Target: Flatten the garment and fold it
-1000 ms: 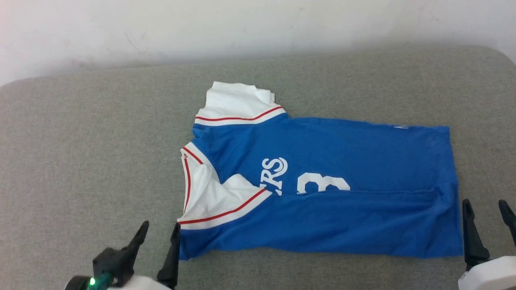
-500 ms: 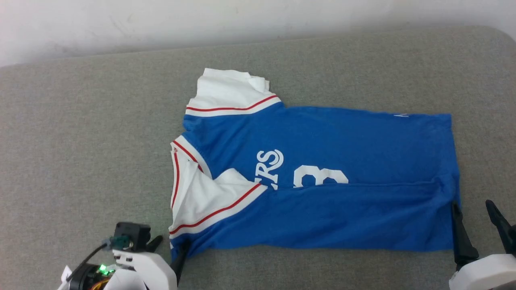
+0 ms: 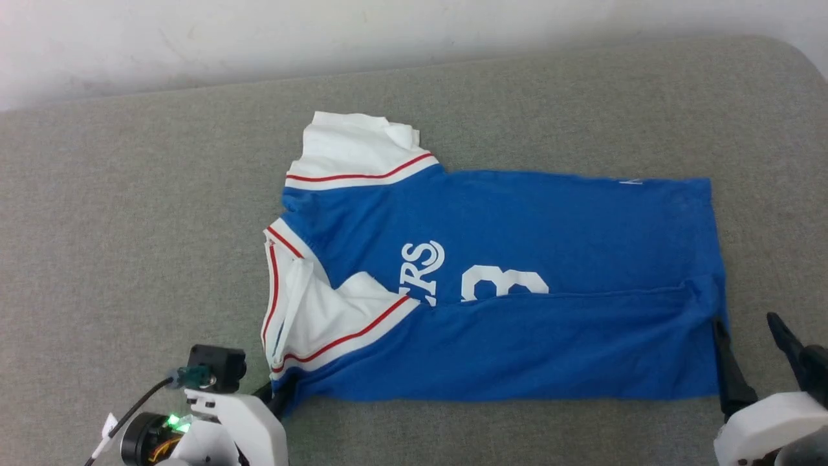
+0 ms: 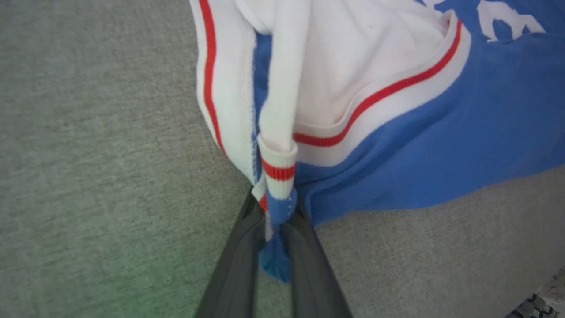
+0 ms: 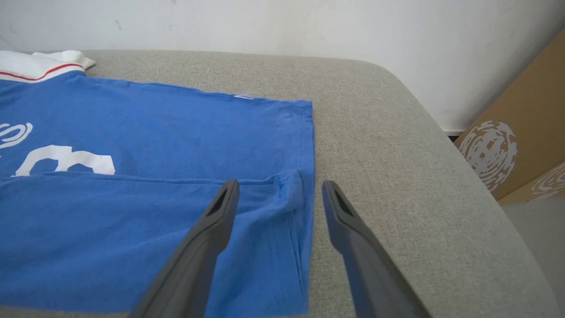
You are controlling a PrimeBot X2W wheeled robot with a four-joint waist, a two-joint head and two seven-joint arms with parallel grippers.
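Note:
The garment (image 3: 517, 226) lies spread on the grey cushion (image 3: 129, 226), blue with white red-striped sleeves, its near long edge folded over the white print. My left gripper (image 3: 279, 396) is shut on the garment's near left corner. In the left wrist view, blue cloth is pinched between the dark fingers (image 4: 238, 260), just below the sleeve trim (image 4: 279, 170). My right gripper (image 3: 742, 318) stands open at the near right hem. In the right wrist view the right gripper (image 5: 280, 184) straddles the hem edge of the garment (image 5: 132, 132), one finger over the cloth and one over bare cushion.
A white wall (image 3: 414, 32) runs behind the cushion. The cushion's rounded right edge (image 5: 463, 145) drops off beside a brown cardboard box (image 5: 521, 145). Bare grey cushion lies to the left of and behind the garment.
My left gripper has gone from open beside the near left corner to shut on it. The right gripper stays open and has closed in on the hem. The camera has shifted slightly.

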